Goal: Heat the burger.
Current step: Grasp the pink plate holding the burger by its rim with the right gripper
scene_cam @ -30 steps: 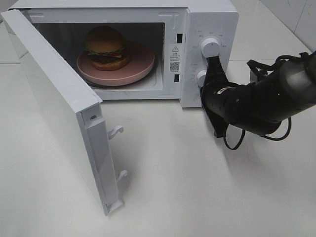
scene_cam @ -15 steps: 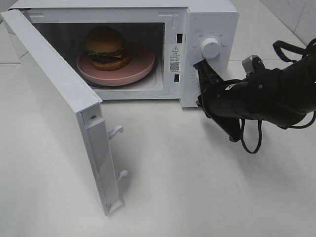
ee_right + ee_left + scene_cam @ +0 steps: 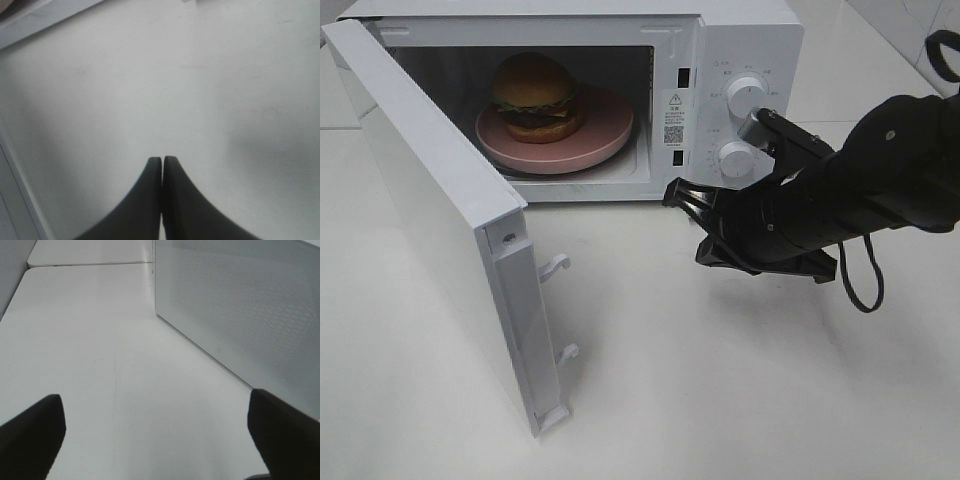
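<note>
The burger (image 3: 533, 95), with a glossy brown bun, lettuce and a dark patty, sits on a pink plate (image 3: 605, 130) inside the open white microwave (image 3: 750, 40). Its door (image 3: 430, 200) swings wide toward the front left. My right gripper (image 3: 676, 196) is shut and empty, pointing left just in front of the oven's lower right corner, below the control panel. The right wrist view shows the right gripper (image 3: 161, 162) with its fingers pressed together over bare white table. My left gripper (image 3: 154, 399) is open beside the outer face of the microwave's open door and holds nothing. The exterior view does not show it.
Two white knobs (image 3: 747, 96) (image 3: 735, 158) sit on the microwave's right panel, just behind my right arm. Two latch hooks (image 3: 556, 265) stick out from the door's free edge. The white table (image 3: 720, 380) stretches in front.
My right arm has swung away from the knobs, down and to the left. The lower knob is uncovered. The gripper now points left in front of the oven. Burger and door are unmoved.
</note>
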`<state>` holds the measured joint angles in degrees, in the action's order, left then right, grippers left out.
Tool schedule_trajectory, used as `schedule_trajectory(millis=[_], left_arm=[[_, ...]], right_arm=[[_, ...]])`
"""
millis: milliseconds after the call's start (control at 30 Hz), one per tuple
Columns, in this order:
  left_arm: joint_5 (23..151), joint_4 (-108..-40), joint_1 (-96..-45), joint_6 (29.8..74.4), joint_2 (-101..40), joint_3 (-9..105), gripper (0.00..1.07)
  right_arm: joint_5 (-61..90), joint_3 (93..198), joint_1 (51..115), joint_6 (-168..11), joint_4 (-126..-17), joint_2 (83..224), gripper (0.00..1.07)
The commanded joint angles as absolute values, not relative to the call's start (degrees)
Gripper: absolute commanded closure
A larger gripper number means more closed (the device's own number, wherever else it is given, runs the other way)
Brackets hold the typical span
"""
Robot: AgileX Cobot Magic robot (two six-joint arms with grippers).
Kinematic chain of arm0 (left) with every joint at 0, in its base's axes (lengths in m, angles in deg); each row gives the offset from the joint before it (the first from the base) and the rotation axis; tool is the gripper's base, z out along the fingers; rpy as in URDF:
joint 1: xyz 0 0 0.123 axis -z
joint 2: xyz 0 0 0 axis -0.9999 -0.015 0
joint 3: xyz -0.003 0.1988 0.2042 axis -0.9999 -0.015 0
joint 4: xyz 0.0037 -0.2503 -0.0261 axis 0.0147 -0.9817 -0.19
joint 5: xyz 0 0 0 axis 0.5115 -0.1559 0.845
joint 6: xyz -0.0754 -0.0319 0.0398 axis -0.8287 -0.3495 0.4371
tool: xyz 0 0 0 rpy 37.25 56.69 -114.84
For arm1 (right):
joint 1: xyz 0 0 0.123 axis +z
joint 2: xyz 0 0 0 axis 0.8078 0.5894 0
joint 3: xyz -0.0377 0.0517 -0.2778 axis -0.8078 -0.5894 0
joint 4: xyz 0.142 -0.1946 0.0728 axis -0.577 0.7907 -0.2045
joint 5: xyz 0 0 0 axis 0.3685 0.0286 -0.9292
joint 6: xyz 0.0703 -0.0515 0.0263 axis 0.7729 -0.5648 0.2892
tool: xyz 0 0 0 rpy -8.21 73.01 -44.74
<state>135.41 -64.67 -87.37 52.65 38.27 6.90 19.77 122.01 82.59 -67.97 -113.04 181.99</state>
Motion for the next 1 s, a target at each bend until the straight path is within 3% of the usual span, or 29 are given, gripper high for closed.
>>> schedule_trajectory(millis=[33, 367, 567, 733, 1000], left_arm=[[135.0, -64.9, -87.5, 52.3, 39.4, 6.7, 0.16], [135.0, -64.9, -87.5, 52.3, 39.4, 6.7, 0.16], [135.0, -64.9, -87.5, 52.3, 39.4, 6.7, 0.16], [135.0, -64.9, -87.5, 52.3, 39.4, 6.7, 0.16], [135.0, -64.9, -87.5, 52.3, 39.4, 6.7, 0.16]], right_arm=[[22.5, 122.2, 82.0, -71.0, -111.3, 180.9, 1.07], [48.0, 128.4, 80.8, -75.3, -88.4, 177.4, 1.07], [55.5, 131.6, 80.8, -83.2, -84.8, 177.3, 1.07], [67.3, 135.8, 80.8, -101.2, -83.1, 177.3, 1.07], [69.4, 136.4, 80.8, -127.6, -79.6, 176.2, 1.04]])
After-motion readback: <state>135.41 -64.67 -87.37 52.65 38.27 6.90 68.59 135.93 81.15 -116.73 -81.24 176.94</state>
